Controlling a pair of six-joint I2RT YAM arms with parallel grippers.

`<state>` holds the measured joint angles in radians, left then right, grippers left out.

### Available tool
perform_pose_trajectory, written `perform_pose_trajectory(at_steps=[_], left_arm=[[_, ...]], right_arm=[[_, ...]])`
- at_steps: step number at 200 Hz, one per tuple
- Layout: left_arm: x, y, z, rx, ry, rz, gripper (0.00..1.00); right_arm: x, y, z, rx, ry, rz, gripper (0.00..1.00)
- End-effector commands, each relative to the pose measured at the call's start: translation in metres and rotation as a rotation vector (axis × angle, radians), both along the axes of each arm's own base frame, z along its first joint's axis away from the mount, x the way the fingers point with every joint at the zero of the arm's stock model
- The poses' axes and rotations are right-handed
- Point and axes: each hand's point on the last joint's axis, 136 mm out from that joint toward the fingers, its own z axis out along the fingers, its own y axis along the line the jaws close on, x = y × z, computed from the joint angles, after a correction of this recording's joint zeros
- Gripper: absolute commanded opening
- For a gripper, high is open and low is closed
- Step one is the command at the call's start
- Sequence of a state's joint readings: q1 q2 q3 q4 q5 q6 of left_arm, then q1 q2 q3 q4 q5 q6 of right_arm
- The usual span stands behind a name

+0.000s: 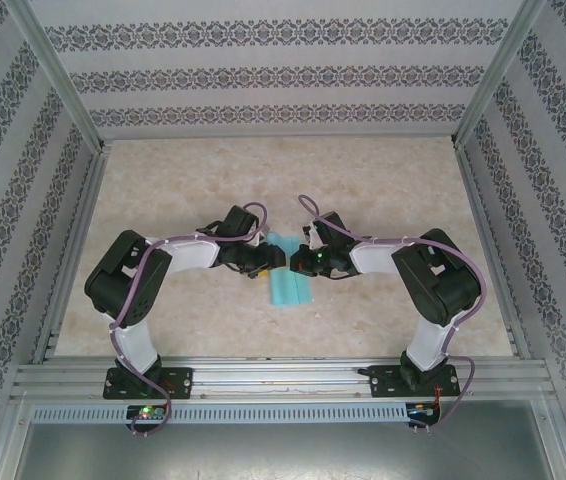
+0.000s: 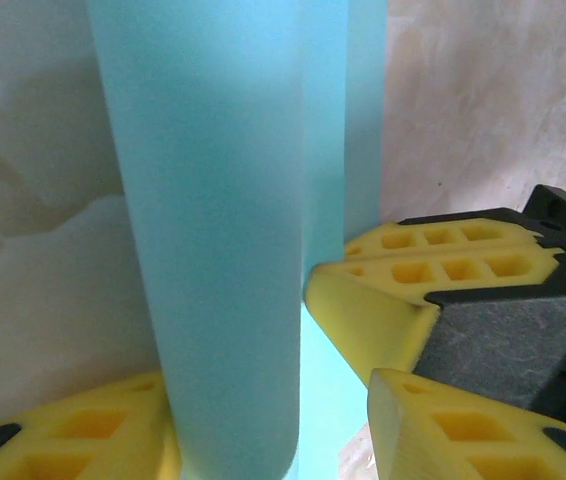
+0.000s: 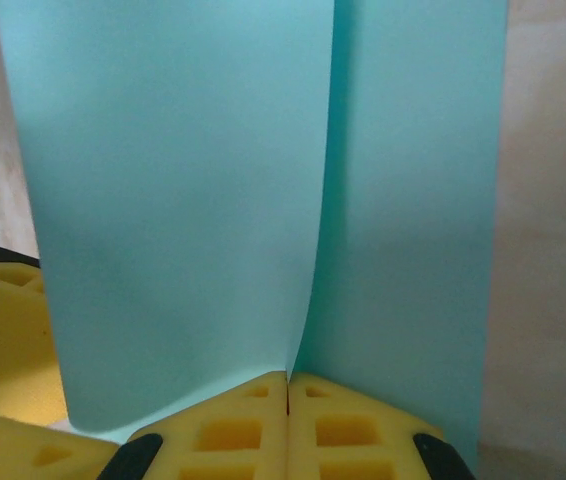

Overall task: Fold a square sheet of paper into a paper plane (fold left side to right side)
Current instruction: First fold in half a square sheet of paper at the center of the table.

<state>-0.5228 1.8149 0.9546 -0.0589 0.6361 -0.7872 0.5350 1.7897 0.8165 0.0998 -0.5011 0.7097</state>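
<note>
The right hand (image 3: pixel 288 395) pinches the free edge of the sheet of paper (image 3: pixel 183 200), while the left hand (image 2: pixel 273 400) straddles its curled flap, fingers apart.

The beige marbled table (image 1: pixel 213 170) carries a folded turquoise sheet of paper (image 1: pixel 291 290) near its middle.
</note>
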Motion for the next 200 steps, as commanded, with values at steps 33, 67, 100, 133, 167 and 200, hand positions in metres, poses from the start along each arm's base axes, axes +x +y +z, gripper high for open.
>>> perform_pose_trajectory(at_steps=[33, 67, 100, 133, 167, 200], left_arm=[[0.000, 0.003, -0.015, 0.039, 0.017, 0.005, 0.52], [0.000, 0.008, -0.018, 0.082, 0.013, 0.003, 0.54], [0.002, 0.009, -0.023, 0.093, 0.020, 0.006, 0.53], [0.001, 0.012, -0.030, 0.119, 0.031, 0.003, 0.54], [0.001, 0.013, -0.034, 0.137, 0.038, 0.004, 0.56], [0.001, 0.013, -0.037, 0.146, 0.042, -0.005, 0.57]], right_arm=[[0.006, 0.000, 0.008, -0.019, -0.043, -0.001, 0.03], [0.008, -0.005, 0.015, -0.029, -0.055, -0.001, 0.03], [0.009, -0.007, 0.017, -0.038, -0.060, -0.001, 0.03], [0.011, -0.009, 0.018, -0.051, -0.066, -0.001, 0.03], [0.013, -0.014, 0.021, -0.070, -0.076, -0.006, 0.04], [0.013, -0.017, 0.019, -0.089, -0.075, -0.004, 0.04]])
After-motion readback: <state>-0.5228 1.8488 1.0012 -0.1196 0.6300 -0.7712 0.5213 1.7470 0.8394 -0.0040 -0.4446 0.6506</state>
